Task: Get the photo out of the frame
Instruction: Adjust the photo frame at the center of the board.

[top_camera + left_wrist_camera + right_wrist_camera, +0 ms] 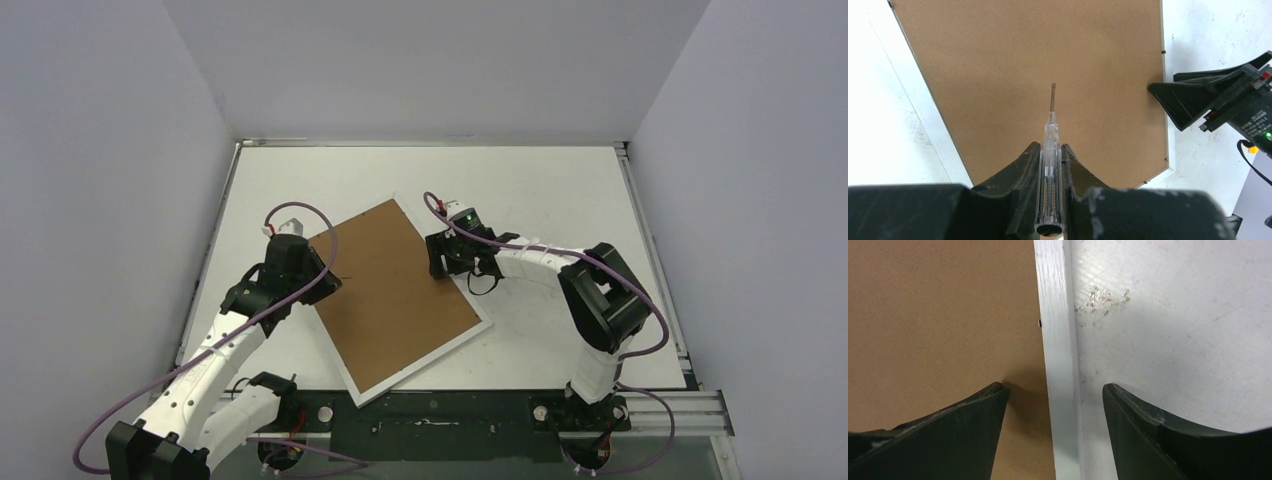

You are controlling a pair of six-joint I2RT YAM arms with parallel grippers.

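You are looking at two arms, one frame (400,300) and one screwdriver (1050,175) on a white surface (560,190).

Nearest you, the left arm rises from its base at the lower left and reaches up and to the right. Its left hand (322,275) sits at the frame's left long edge. The fingers (1020,167) are pressed onto the clear handle of the screwdriver. The shaft points out over the middle of the brown backing board (1013,75). You cannot tell whether the tip touches it.

The frame lies face down and turned at an angle, with one corner close to the near edge between the two bases. Only its backing board and narrow white border (1058,340) show. The photo is hidden from every view.

Farther back, the right arm bends at a raised elbow and its forearm runs leftward to the frame's right long edge. The right hand (440,262) is spread and straddles the border, one finger (973,425) over the backing board and the other over the bare surface. It pinches nothing.
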